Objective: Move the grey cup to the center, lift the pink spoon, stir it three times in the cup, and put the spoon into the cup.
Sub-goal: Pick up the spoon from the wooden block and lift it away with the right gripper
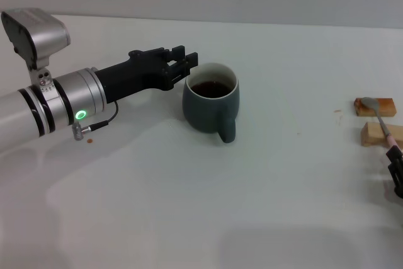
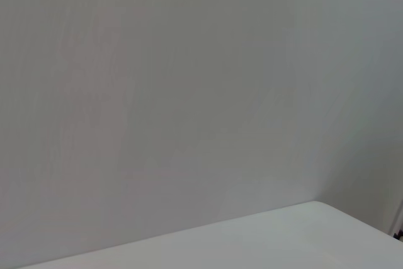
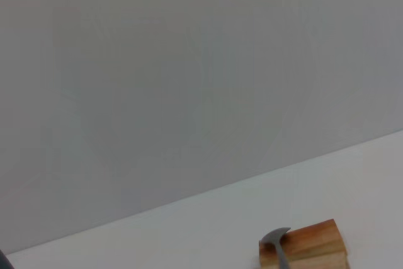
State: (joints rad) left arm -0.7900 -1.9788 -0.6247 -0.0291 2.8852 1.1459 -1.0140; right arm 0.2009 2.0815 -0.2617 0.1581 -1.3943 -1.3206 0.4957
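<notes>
The left gripper (image 1: 189, 67), fingers parted, sat at the cup's (image 1: 211, 105) 10 o'clock. The right gripper (image 1: 397, 171), grip unclear, neared the spoon (image 1: 378, 116) at 3 o'clock.

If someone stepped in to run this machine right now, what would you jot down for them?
Left gripper: at the grey cup, touching its rim side; grip not clear.
Right gripper: at the table's right edge, near the spoon handle; grip not clear.
Cup: near the table's center, dark liquid inside, handle facing the robot.
Pink spoon: resting across two wooden blocks.
Done: cup looks about centered.
Left: lift spoon, stir three times, leave it in the cup.
</notes>
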